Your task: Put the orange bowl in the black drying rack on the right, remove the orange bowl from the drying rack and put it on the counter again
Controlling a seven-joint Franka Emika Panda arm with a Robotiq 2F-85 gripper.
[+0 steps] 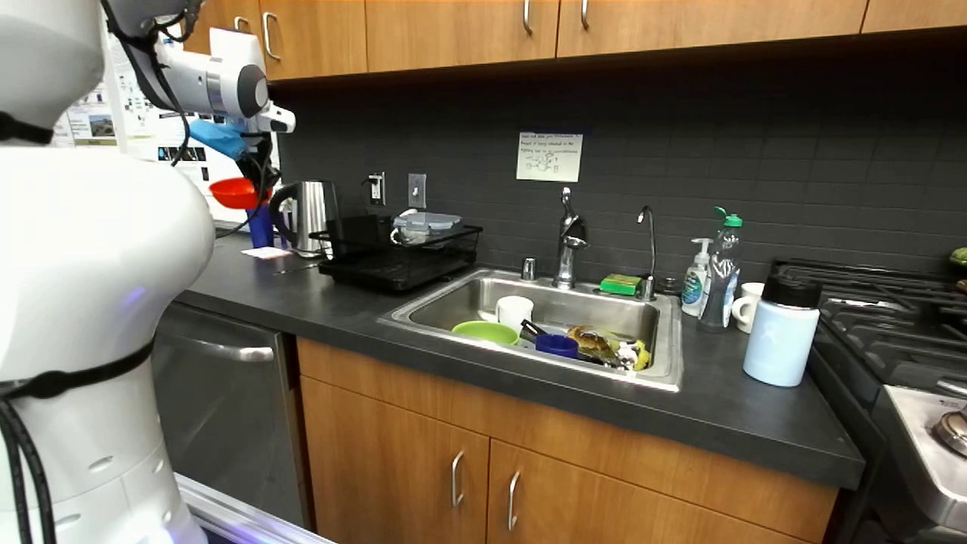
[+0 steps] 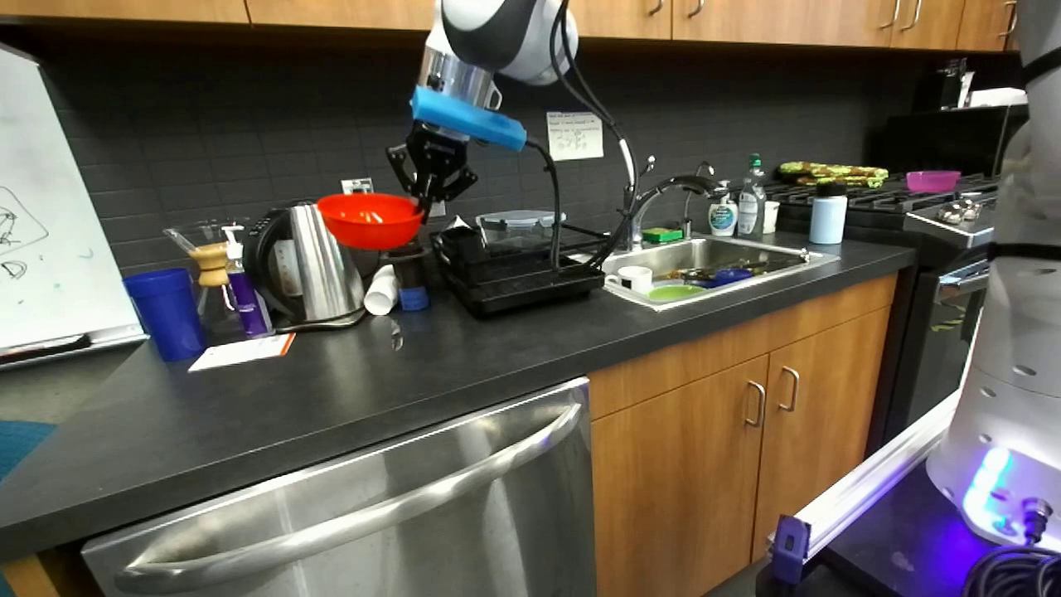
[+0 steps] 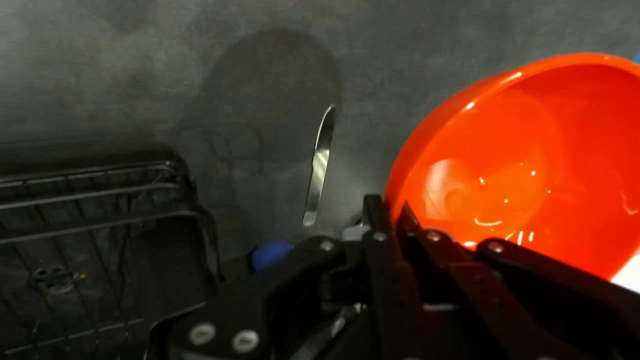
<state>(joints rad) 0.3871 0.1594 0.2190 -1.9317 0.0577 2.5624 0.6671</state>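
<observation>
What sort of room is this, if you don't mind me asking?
A kitchen: the sink and the stove show it. The whiteboard hints that it may be a shared one, perhaps in an office or lab.

Location type: kitchen. In an exterior view, a rectangular stainless-steel sink (image 1: 668, 341) sits at frame centre, set into a long, smooth, dark grey counter (image 1: 332, 310). Brown wooden wall cabinets (image 1: 461, 32) span the top edge, a black-grated stove (image 1: 903, 340) stands at the right edge, and a grey metal dishwasher front (image 1: 219, 423) occupies the lower left (a white whiteboard (image 2: 66, 236), upper left in an exterior view, suggests a workplace).
</observation>
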